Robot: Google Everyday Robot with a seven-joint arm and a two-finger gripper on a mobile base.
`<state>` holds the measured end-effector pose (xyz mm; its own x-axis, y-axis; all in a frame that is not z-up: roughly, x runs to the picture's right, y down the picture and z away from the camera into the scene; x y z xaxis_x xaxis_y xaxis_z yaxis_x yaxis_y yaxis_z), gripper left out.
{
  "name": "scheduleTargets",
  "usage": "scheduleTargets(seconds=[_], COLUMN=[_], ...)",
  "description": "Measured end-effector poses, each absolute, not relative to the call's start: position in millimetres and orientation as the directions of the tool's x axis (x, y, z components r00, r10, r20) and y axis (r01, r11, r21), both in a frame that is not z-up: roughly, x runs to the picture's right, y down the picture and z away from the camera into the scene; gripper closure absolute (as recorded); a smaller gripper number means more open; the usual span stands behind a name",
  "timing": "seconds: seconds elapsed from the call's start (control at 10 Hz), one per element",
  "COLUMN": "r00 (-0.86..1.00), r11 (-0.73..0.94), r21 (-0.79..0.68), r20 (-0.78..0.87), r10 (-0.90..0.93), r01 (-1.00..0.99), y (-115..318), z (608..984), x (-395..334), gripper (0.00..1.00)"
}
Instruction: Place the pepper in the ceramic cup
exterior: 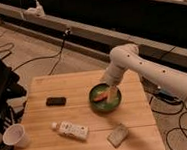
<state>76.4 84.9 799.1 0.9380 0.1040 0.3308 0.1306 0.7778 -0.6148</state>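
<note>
Nearest to us, at the front left corner of the bench (142,119), stands one ceramic cup (14,135). It is white and upright. Near it lies one white bottle (70,130). More to the right lies one grey block (118,135).

A bit further back we see one small black thing (55,101) and one green bowl (96,107). The one pepper (100,95) lies inside the bowl, well apart from the cup. The gripper (112,91) is still higher than the bowl, not yet down by the pepper. We cannot tell how far it is open, or if it has hold of the pepper. Behind the bowl, one white arm (136,65) reaches in from the right.

We think the step now is picking the pepper up. Next, the gripper needs a good hold on the pepper. Then it must lift it over the bowl's rim and carry it across the bench, over the bottle. Then it can drop it straight down into the cup.
</note>
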Motion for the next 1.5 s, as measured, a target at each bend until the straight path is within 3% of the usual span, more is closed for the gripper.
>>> scheduleTargets(seconds=[0.3, 0.8, 1.5], r00=[0.936, 0.939, 0.952], r11=[0.756, 0.757, 0.755], r21=[-0.639, -0.639, -0.654], r20=[0.334, 0.328, 0.252], r10=[0.111, 0.106, 0.171], r01=[0.139, 0.138, 0.037], y=[98, 98, 117], z=[835, 837, 882], x=[75, 77, 93], gripper=[0.2, 0.2, 0.2])
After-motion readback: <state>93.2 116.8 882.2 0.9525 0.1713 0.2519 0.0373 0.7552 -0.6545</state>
